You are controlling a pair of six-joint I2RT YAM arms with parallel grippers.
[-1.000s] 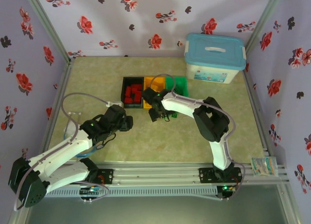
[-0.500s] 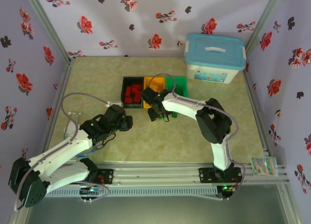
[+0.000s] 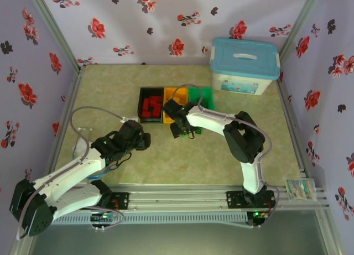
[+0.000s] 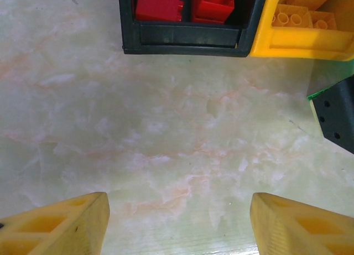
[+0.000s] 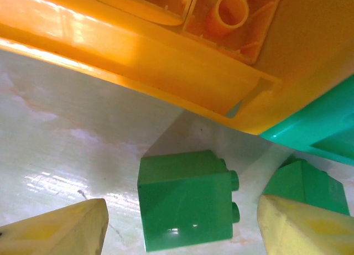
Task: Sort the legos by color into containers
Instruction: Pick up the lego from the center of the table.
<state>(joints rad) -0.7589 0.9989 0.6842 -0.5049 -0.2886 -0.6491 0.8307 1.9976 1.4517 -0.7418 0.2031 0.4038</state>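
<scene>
My right gripper is open low over the table, its yellow fingers on either side of a green lego that lies on its side with a gap at each side. A second green lego lies beside the right finger. Just beyond are the yellow-orange container and the green container. From above, the right gripper hangs at the front of the containers, with a green lego next to it. My left gripper is open over bare table, facing the black container with its red legos.
The black, yellow-orange and green containers stand side by side mid-table. A large white box with a light blue lid sits at the back right. Patterned walls enclose the table.
The right gripper has stayed in place and its jaws have narrowed a little around the green lego. The left arm has stayed put.
</scene>
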